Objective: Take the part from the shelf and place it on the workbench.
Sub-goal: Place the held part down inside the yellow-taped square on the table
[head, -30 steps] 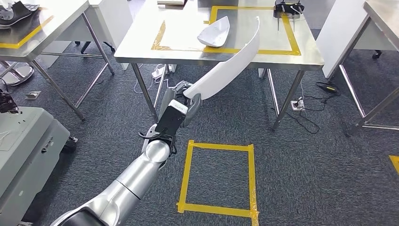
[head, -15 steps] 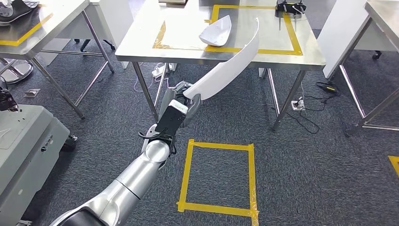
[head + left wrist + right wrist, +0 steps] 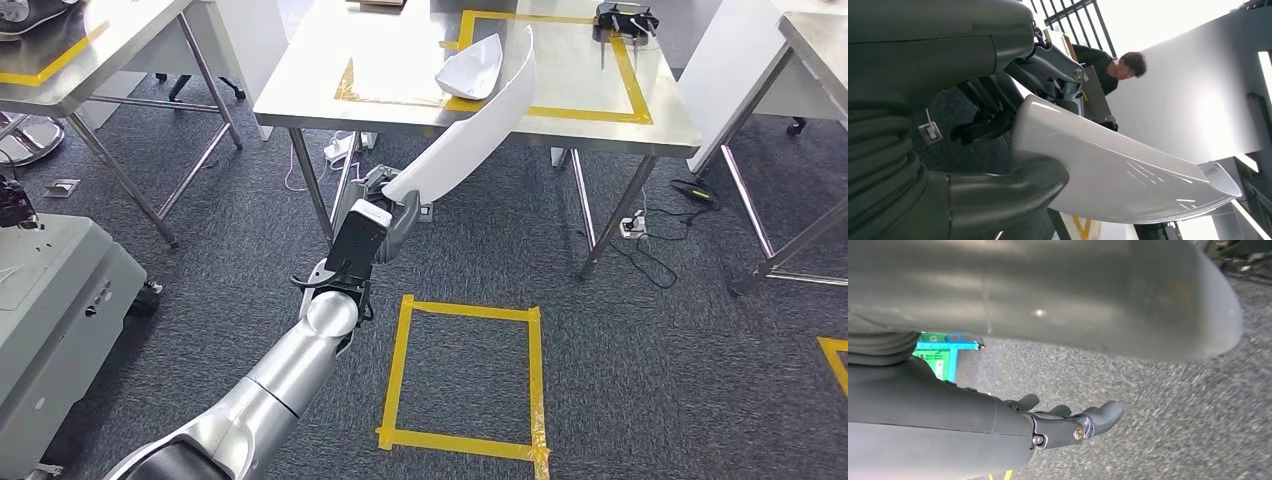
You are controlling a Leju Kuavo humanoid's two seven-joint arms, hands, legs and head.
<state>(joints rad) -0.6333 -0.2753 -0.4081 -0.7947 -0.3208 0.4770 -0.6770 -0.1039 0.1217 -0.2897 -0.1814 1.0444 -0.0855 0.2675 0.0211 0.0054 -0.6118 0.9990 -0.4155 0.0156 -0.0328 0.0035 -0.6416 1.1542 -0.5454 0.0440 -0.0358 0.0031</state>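
A: How many white parts do you count?
B: Two. One long curved white part (image 3: 470,130) is gripped at its lower end by the left robot hand (image 3: 392,200), thumb on one face and fingers on the other. It slants up so that its far tip overlaps the top of the bench (image 3: 300,100) in the head view; whether it touches the top, I cannot tell. The second, a small white shell (image 3: 473,68), lies on the bench across the yellow tape outline (image 3: 630,90).
A: And the other hand?
B: The right robot hand (image 3: 1068,422) hangs over grey carpet, fingers loosely apart, holding nothing.
A: Anything else on that bench?
B: One dark object (image 3: 622,16) at the far corner, too small to identify. On the floor (image 3: 650,380) there is one yellow tape square (image 3: 465,375) in front of the bench, and cables (image 3: 650,250) by the bench legs.
A: People?
B: One person (image 3: 1113,67) in dark clothing, seen from the left wrist camera beyond the long part.
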